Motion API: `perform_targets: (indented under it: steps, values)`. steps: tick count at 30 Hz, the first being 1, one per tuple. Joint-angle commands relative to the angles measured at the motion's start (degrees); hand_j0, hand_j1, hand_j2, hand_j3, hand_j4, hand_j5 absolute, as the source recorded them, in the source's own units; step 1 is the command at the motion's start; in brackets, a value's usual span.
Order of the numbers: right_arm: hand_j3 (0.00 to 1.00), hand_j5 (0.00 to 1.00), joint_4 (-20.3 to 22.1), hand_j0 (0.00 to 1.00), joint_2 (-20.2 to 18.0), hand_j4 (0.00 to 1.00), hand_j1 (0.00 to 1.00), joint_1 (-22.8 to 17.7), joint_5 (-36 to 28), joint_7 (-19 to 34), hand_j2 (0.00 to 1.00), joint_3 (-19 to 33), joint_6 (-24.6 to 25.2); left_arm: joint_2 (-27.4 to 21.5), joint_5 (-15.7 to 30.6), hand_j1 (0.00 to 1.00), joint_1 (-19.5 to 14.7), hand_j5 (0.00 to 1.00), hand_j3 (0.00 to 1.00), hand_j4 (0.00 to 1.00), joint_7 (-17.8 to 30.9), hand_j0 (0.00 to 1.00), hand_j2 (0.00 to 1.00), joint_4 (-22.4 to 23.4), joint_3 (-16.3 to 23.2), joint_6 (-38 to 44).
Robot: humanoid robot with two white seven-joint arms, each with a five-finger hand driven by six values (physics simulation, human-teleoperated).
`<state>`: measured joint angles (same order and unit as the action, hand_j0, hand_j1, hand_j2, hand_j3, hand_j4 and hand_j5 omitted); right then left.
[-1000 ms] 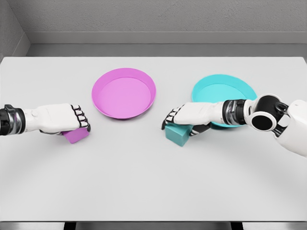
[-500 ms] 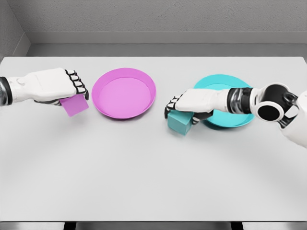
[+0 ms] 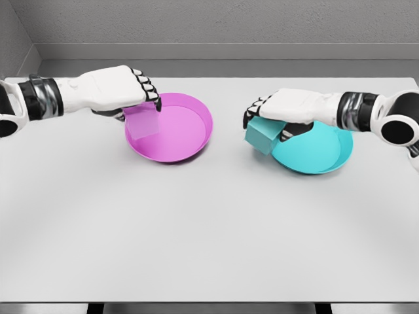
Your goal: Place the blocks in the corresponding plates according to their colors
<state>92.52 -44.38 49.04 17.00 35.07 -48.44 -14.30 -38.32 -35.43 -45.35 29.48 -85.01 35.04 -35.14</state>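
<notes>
**Both blocks carried, hanging at the plate rims**

Left hand (image 3: 114, 91) is clenched around the pink block (image 3: 143, 122), which hangs below the fingers over the left rim of the pink plate (image 3: 196, 134). The block overlaps the plate's left inner edge, not the middle. Looks lifted clear of the table (image 3: 209, 229), though the height above the plate is hard to judge from this angle.

Right hand (image 3: 288, 108) grips the teal block (image 3: 262, 135) from above, fingers curled over its top. That block sits at the left rim of the teal plate (image 3: 321, 154), partly over the edge and partly outside it over bare table. It's tilted, one corner pointing down and left.

Key relation: each block hangs under its own hand, on the near-left side of its matching plate. Both plate centres lie to the picture's right of their blocks. So my guess is both hands need a short shift to the right before letting go; the right hand has further to go, since more of its block is outside the rim. Blocks are roughly cube-shaped, so no long axis to line up.

Risk: release now and the teal block could catch the rim and tip out.
</notes>
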Motion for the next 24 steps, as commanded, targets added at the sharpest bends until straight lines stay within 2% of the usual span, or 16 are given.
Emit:
perform_targets:
  steps: [1, 3, 5, 8, 11, 13, 15, 16, 19, 22, 24]
  values:
    - [0.42, 0.42, -0.24, 0.42, -2.55, 0.42, 0.42, 0.00, -0.04, -0.07, 0.42, 1.15, -0.20, 3.24, -0.25, 0.52, -0.09, 0.52, 0.52, 0.52, -0.03, 0.52, 0.52, 3.97, 3.01, 0.14]
    - [0.42, 0.42, -0.33, 0.42, -3.78, 0.42, 0.42, -0.09, -0.04, -0.07, 0.42, 1.33, -0.38, 4.83, -1.39, 0.52, -0.62, 0.52, 0.52, 0.52, -0.03, 0.52, 0.52, 5.21, 3.63, 0.14]
    - [0.42, 0.42, -0.41, 0.42, -4.48, 0.42, 0.42, -1.67, -0.04, -0.07, 0.42, 3.96, -0.38, 5.62, -1.75, 0.52, -0.70, 0.52, 0.52, 0.52, -0.03, 0.52, 0.52, 5.91, 4.33, 0.14]
    - [0.42, 0.42, -4.45, 0.42, -4.92, 0.42, 0.42, -2.11, -0.04, -0.07, 0.42, 5.02, -0.38, 6.41, -1.75, 0.52, -1.14, 0.52, 0.52, 0.52, -0.03, 0.52, 0.52, 7.14, 4.77, 0.14]
    - [0.42, 0.42, -7.97, 0.42, -4.48, 0.42, 0.42, -2.02, -0.04, -0.07, 0.42, 5.11, -0.12, 6.41, -1.66, 0.59, -1.32, 0.59, 0.59, 0.59, -0.03, 0.59, 0.59, 7.14, 4.68, 0.14]
    - [0.42, 0.42, -10.61, 0.42, -3.61, 0.42, 0.42, -2.02, -0.04, -0.07, 0.42, 4.93, -0.03, 6.41, -1.66, 0.68, -1.50, 0.68, 0.68, 0.68, -0.03, 0.68, 0.68, 7.14, 4.68, 0.14]
    - [0.42, 0.42, -11.66, 0.42, -2.73, 0.42, 0.42, -2.11, -0.04, -0.07, 0.42, 4.67, 0.15, 6.41, -1.57, 0.94, -1.58, 0.94, 0.94, 0.94, -0.03, 0.94, 0.94, 7.14, 4.59, 0.14]
    - [0.42, 0.42, -12.45, 0.42, -2.11, 0.42, 0.42, -2.11, -0.04, -0.07, 0.42, 4.23, 0.15, 6.32, -1.48, 1.00, -1.93, 1.00, 1.00, 1.00, -0.03, 1.00, 1.00, 7.23, 4.59, 0.14]
    - [0.42, 0.42, -13.77, 0.42, -1.06, 0.42, 0.42, -2.02, -0.04, -0.07, 0.42, 3.09, 0.24, 5.97, -0.69, 1.00, -2.81, 1.00, 1.00, 1.00, -0.12, 1.00, 1.00, 8.37, 4.15, 0.14]
    - [0.43, 0.43, -15.71, 0.43, 0.35, 0.43, 0.43, -1.93, -0.04, -0.07, 0.43, 2.38, 0.15, 4.13, 2.73, 1.00, -3.16, 1.00, 1.00, 1.00, -0.21, 1.00, 1.00, 8.28, 4.07, 0.14]
    - [0.43, 0.43, -16.15, 0.43, 0.35, 0.43, 0.43, -1.93, -0.04, -0.07, 0.43, 1.86, 0.15, 1.14, 6.07, 1.00, -2.90, 1.00, 1.00, 1.00, -0.21, 1.00, 1.00, 7.15, 4.07, 0.14]
